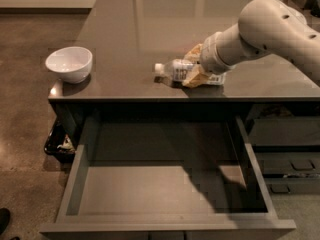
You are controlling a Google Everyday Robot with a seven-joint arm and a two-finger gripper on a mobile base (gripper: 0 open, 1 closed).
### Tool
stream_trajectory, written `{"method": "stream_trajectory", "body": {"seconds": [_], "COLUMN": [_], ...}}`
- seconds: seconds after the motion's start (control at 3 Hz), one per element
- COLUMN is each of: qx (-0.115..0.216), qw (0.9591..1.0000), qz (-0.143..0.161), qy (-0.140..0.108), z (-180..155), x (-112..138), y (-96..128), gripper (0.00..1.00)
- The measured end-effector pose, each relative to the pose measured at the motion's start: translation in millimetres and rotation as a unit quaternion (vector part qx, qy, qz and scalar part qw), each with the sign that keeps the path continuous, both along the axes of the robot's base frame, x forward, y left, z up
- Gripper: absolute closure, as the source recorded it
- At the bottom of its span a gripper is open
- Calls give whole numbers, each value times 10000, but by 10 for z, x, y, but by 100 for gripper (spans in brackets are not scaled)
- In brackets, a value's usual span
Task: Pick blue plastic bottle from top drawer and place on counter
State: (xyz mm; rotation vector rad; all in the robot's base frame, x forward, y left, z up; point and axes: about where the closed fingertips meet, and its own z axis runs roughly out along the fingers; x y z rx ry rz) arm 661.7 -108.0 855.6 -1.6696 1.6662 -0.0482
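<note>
Nearest me, the top drawer [150, 189] stands pulled fully out, front panel at 6 o'clock. Its flat grey bottom is bare except for a dark shadow across the 3 o'clock half.

At 3 o'clock of the drawer, narrower dark drawers [287, 164] with recessed handles sit shut. At 9 o'clock, low against the cabinet, a black tray-like object [59, 145] rests on the speckled floor [25, 109] with something pale in it; I cannot tell what.

Just past the drawer runs the straight front edge of the surface [130, 24], glossy and dark, with ceiling light reflected far back at 12 o'clock.

A white bowl [69, 63] stands upright near the front corner at 9 o'clock, well apart from everything else.

The blue plastic bottle [172, 69] lies on its side on the surface near the front edge, a little toward 3 o'clock of centre. Its white cap points to 9 o'clock and its labelled body runs toward 3 o'clock. I cannot see a gap under it, so I read it as touching the surface.

The pincer [189, 68] is closed on the bottle's middle, one tan finger [193, 51] on the 12 o'clock side and the other on the 6 o'clock side.

The pale arm [270, 24] reaches in from 2 o'clock, above the surface.
</note>
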Motion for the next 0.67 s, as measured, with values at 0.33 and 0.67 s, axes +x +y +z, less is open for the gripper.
{"method": "stream_trajectory", "body": {"seconds": [0.33,0.67], "qx": [0,0], "qw": [10000,10000], "qz": [1,1], "qy": [0,1], "z": [0,0], "x": [0,0], "y": [1,1], "gripper": [82,58]}}
